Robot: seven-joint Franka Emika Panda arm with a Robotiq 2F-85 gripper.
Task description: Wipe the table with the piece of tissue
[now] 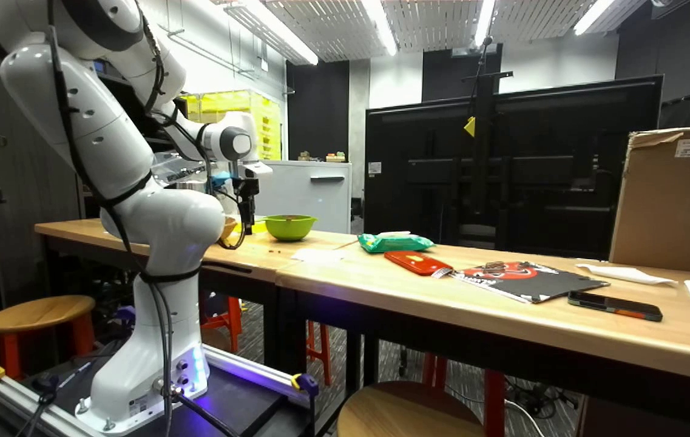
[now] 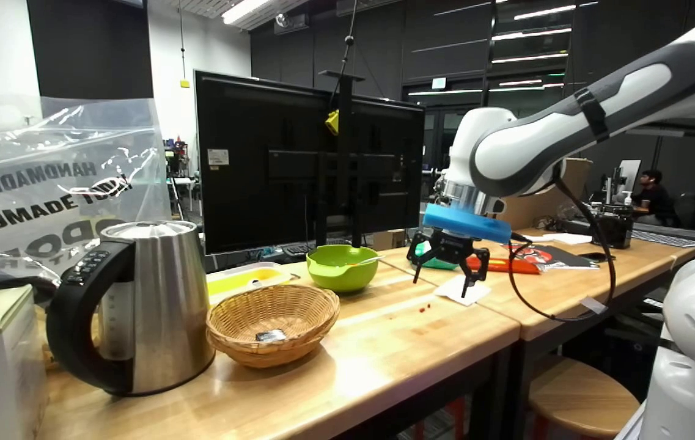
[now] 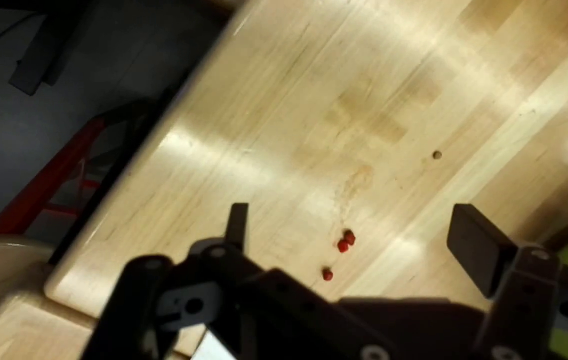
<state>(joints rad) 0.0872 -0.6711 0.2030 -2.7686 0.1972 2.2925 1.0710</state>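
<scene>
The table (image 1: 369, 279) has a light-brown wooden top; it also shows in an exterior view (image 2: 371, 360) and the wrist view (image 3: 274, 125). A flat white piece of tissue (image 1: 319, 255) lies across the seam of the tabletop, also in an exterior view (image 2: 464, 292); only its corner (image 3: 211, 348) shows at the bottom of the wrist view. My gripper (image 2: 440, 288) is open and empty above the table, near the tissue. In the wrist view, my gripper's (image 3: 353, 235) fingers are wide apart, with small red bits (image 3: 346, 241) and a faint stain (image 3: 356, 185) on the wood beyond.
A green bowl (image 2: 342, 269), wicker basket (image 2: 274, 324) and kettle (image 2: 167, 305) stand on the table. A green wipes pack (image 1: 394, 243), red case (image 1: 417, 263), black folder (image 1: 539, 282), phone (image 1: 615, 305) and more white sheets (image 1: 627, 274) lie farther along. A cardboard box (image 1: 675, 200) stands behind.
</scene>
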